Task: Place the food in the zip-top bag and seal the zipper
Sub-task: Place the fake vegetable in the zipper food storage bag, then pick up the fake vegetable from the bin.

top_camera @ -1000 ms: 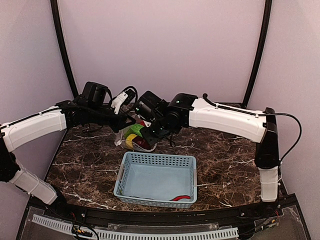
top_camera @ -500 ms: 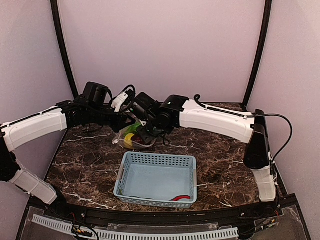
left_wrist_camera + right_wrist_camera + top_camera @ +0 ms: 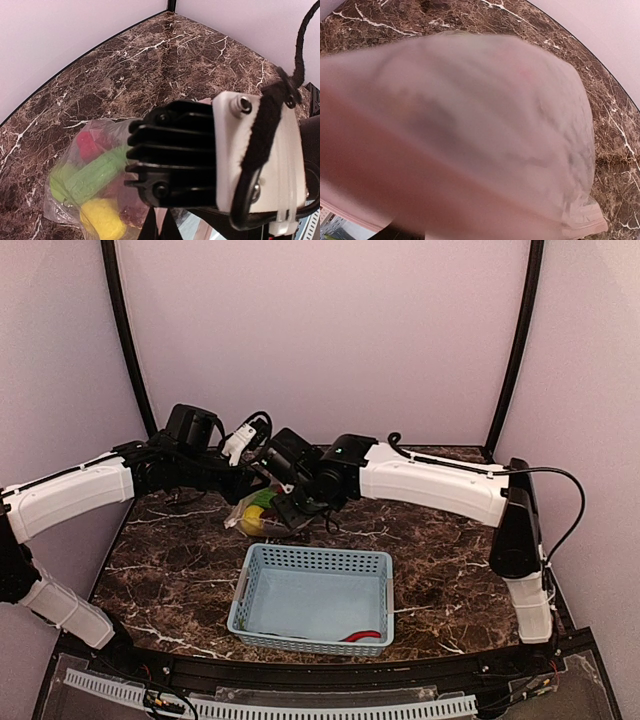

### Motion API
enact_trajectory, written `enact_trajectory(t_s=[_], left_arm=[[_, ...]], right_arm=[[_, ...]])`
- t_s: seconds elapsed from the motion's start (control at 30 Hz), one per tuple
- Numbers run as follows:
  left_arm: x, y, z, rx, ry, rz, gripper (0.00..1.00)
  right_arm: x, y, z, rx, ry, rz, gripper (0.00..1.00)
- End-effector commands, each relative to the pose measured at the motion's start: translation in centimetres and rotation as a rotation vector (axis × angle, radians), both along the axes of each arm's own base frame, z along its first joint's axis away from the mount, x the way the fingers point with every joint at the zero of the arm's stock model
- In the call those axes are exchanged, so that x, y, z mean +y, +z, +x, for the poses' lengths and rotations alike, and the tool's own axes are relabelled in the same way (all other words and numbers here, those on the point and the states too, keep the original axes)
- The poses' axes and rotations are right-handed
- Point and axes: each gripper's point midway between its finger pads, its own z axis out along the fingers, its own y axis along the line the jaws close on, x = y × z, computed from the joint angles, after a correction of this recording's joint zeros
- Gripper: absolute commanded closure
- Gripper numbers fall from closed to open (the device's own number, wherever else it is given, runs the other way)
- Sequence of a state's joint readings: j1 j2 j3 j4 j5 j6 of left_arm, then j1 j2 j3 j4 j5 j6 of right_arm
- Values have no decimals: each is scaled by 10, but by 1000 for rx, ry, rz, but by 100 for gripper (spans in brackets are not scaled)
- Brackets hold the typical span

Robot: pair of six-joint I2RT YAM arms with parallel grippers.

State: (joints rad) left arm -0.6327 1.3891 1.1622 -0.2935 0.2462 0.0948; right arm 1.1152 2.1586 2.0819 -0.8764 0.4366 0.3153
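Left claw (image 3: pixel 248 485), right claw (image 3: pixel 283 508) at zip-top bag (image 3: pixel 107 127); food (image 3: pixel 95 172) inside; grip of either: cannot tell.

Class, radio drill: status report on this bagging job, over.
Both at zip-top bag: left gripper, right gripper, grip unclear. Bag holds several food pieces. One red chilli left in basket.

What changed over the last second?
Right end effector opened wider over the zip-top bag, which now fills its wrist view. Left end effector held its place at the bag. Basket and the red chilli in it did not move.
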Motion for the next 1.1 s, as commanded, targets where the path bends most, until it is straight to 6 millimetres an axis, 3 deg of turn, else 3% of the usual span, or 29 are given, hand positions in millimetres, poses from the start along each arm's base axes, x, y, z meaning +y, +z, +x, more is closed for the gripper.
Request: enact_trajectory(t_s=[0.0, 0.17, 0.33, 0.47, 0.7, 0.87, 1.07], left_arm=[[4, -5, -4, 8, 10, 32, 99], [11, -3, 1, -15, 39, 49, 99], [14, -2, 5, 8, 57, 39, 99], [13, 0, 2, 5, 37, 20, 99], [10, -5, 2, 11, 18, 20, 99], [8, -11, 2, 30, 12, 24, 99], [8, -15, 3, 34, 15, 33, 99]], right_arm=[[1, 44, -7, -14, 44, 131, 34], [-1, 78, -42, 9, 192, 256, 30], [-27, 82, -80, 69, 286, 277, 31], [-51, 54, -119, 206, 374, 258, 31], [-92, -21, -171, 443, 421, 118, 37], [-98, -61, -188, 514, 454, 27, 40], [-88, -94, -201, 540, 532, -66, 43]])
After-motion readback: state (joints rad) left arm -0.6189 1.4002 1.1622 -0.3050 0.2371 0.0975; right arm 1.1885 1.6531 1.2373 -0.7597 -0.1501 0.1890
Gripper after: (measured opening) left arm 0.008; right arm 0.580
